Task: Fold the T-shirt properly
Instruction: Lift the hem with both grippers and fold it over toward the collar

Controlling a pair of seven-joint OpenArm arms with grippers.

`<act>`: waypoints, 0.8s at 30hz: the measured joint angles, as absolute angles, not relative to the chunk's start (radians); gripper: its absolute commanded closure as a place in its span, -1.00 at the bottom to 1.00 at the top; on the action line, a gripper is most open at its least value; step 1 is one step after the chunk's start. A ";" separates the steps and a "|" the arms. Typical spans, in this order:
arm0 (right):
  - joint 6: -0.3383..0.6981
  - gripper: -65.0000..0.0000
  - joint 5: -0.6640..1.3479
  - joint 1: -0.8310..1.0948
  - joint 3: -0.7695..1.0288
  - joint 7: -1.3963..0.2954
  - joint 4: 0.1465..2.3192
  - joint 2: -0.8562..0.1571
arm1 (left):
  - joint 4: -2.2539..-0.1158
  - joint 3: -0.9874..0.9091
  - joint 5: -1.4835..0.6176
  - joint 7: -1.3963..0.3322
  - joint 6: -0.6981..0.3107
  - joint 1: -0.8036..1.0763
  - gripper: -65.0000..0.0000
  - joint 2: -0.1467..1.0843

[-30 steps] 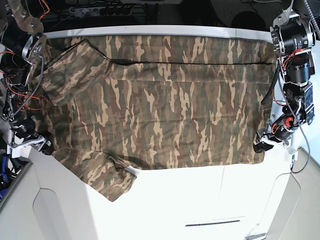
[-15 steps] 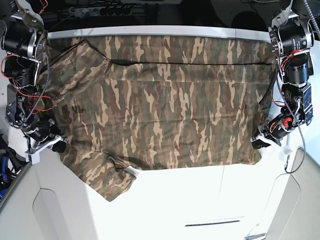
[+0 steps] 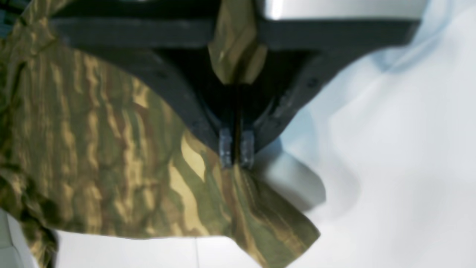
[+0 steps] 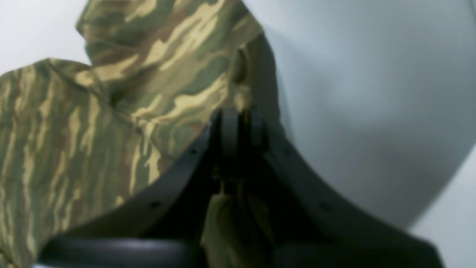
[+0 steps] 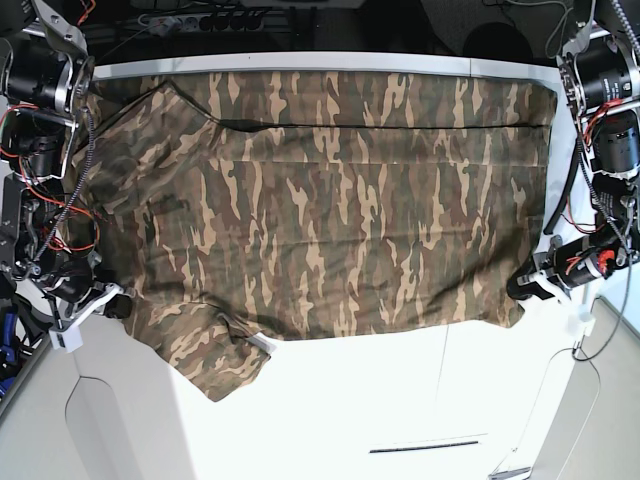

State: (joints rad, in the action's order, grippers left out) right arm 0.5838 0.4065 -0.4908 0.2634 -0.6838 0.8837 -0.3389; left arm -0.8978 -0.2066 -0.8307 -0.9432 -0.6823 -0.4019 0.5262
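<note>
The camouflage T-shirt lies spread flat across the white table, with one sleeve folded near the front left. My left gripper sits at the shirt's front right corner. In the left wrist view this gripper is shut on the T-shirt's edge, with cloth bunched up between the jaws. My right gripper is at the shirt's left edge. The right wrist view shows that gripper shut on a fold of the T-shirt.
A power strip and cables run along the dark back edge behind the table. A narrow slot marks the table's near part. Both arms' motors and wiring stand at the table's left and right sides.
Both grippers have shut on the shirt's edges. The right gripper moved in along the left edge onto the cloth. The left arm shifted slightly outward at the right corner.
</note>
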 measured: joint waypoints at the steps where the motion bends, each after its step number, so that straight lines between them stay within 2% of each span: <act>1: 0.584 1.00 0.427 -0.490 0.263 -0.704 0.895 -0.348 | -0.907 -0.207 -0.851 -0.964 -0.682 -0.402 1.00 0.535; 13: 0.596 1.00 0.577 -0.358 0.262 -0.789 1.070 -0.418 | -1.003 -0.204 -1.121 -1.236 -0.686 -0.379 1.00 0.616; 24: 0.596 1.00 0.623 -0.176 0.294 -0.798 1.247 -0.457 | -1.324 -0.200 -1.236 -1.259 -0.690 -0.106 1.00 0.709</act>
State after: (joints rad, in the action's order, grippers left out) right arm 0.5961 0.6231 -0.1757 0.2939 -0.7979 1.2469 -0.4572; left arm -1.3235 -0.2001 -1.2358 -1.2591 -0.6895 -0.1062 0.7086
